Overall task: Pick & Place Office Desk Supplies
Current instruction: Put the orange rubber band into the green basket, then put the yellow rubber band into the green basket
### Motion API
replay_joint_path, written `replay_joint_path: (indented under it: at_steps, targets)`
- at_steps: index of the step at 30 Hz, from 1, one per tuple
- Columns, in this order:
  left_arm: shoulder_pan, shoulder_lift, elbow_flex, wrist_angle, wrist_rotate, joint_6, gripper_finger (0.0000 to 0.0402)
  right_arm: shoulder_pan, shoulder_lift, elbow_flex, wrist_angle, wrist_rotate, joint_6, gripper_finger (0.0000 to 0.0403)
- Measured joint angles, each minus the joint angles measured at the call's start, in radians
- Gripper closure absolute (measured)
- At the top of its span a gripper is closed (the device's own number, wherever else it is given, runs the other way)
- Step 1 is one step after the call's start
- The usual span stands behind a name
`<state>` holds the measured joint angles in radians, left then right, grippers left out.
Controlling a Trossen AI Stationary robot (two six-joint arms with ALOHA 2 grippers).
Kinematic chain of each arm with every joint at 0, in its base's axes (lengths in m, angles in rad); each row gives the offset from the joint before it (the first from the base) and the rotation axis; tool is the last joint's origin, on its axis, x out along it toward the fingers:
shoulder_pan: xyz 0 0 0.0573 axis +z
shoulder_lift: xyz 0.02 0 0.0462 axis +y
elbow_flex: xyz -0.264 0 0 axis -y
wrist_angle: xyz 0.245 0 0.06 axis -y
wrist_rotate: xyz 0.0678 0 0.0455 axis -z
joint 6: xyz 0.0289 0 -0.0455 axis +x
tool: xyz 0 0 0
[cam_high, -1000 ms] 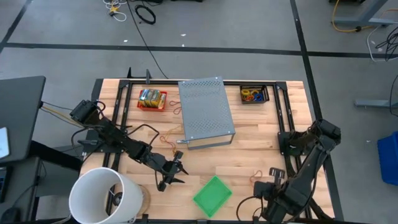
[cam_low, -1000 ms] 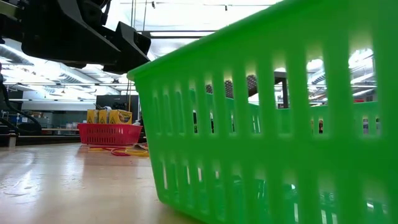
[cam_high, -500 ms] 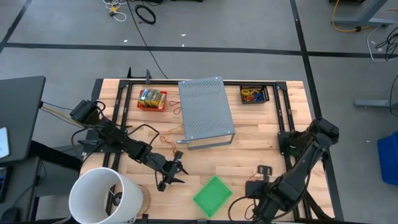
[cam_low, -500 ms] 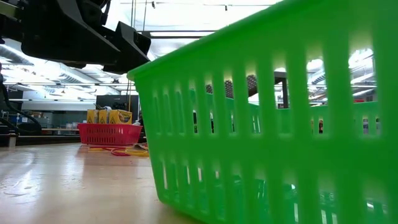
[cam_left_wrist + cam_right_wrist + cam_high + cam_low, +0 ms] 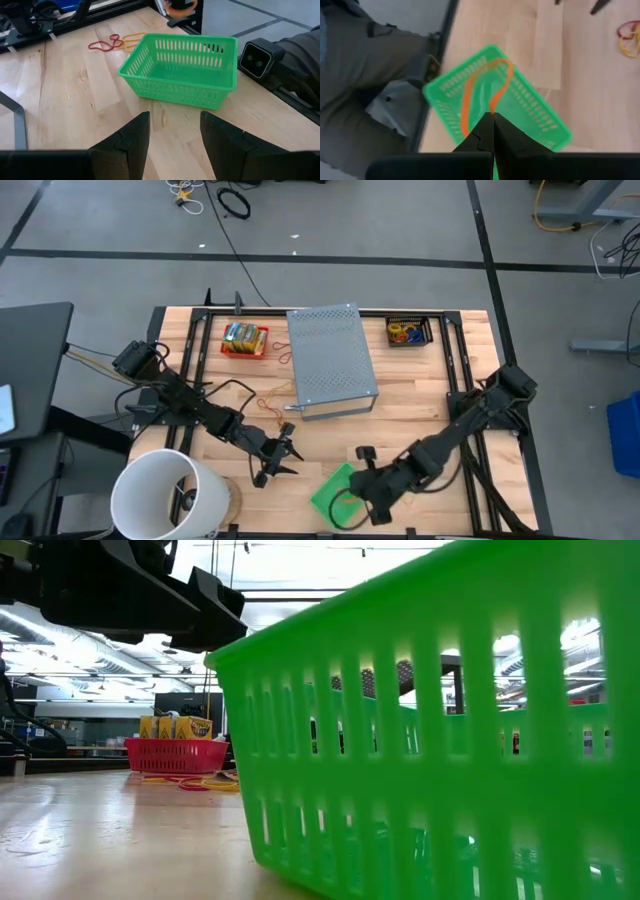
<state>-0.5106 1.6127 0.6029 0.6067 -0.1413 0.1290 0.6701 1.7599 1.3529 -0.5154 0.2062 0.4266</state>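
My right gripper [image 5: 491,117] is shut on an orange rubber band [image 5: 476,85], right over the green basket [image 5: 335,492] near the table's front edge. In the high view the right gripper [image 5: 348,498] stands above the basket. My left gripper [image 5: 289,458] is open and empty just left of the basket, above the table, and it looks at the basket [image 5: 185,70]. Loose red and yellow rubber bands [image 5: 272,408] lie flat on the table beside the grey box. A red tray [image 5: 244,339] holds yellow packets. My right gripper pinches the orange rubber band at one spot of its loop [image 5: 493,109] between its two fingertips. The fingers come from above, pointing down. The band hangs as an open slack loop below them, over the inside of the green basket; whether its lower end touches the basket, I cannot tell.
A grey perforated box [image 5: 330,360] lies at the table's far middle. A black basket [image 5: 408,332] with rubber bands stands at the far right. A big white bucket [image 5: 165,495] stands at the near left corner. The low view camera sits close in front of the basket.
My right gripper has gone toward the table's left edge, from the near right part of the table to over the green basket. It stays shut and carries the orange rubber band, lifted clear of the table.
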Motion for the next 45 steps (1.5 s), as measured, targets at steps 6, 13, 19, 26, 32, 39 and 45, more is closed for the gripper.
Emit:
replay_joint_path:
  at_steps: [6,13,19,26,32,39,45]
  targets:
    - [0.0,0.0,0.0,0.003,0.0,0.001,0.0222,-0.06,0.0,-0.132,0.097,-0.006,0.002,0.0403]
    - [0.0,0.0,0.0,0.003,0.0,0.0,0.0222,-0.085,0.001,-0.222,0.17,-0.07,0.013,0.0393]
    - [0.0,0.0,0.0,0.003,0.0,-0.001,0.0222,-0.09,0.001,-0.218,0.176,-0.086,0.014,0.0328]
    - [0.0,0.0,0.0,0.003,-0.001,-0.001,0.0222,-0.092,0.001,-0.213,0.175,-0.106,0.029,0.0211]
    - [0.0,0.0,0.0,-0.001,-0.003,-0.001,0.0222,-0.081,0.001,-0.162,0.057,-0.106,0.069,0.017]
    - [0.001,0.0,0.0,-0.004,-0.019,-0.001,0.0222,-0.034,-0.001,-0.059,-0.295,-0.086,0.195,0.0188]
    - [0.001,0.0,0.0,-0.005,-0.019,-0.001,0.0222,0.029,0.0,-0.097,-0.391,-0.102,0.34,0.0194]
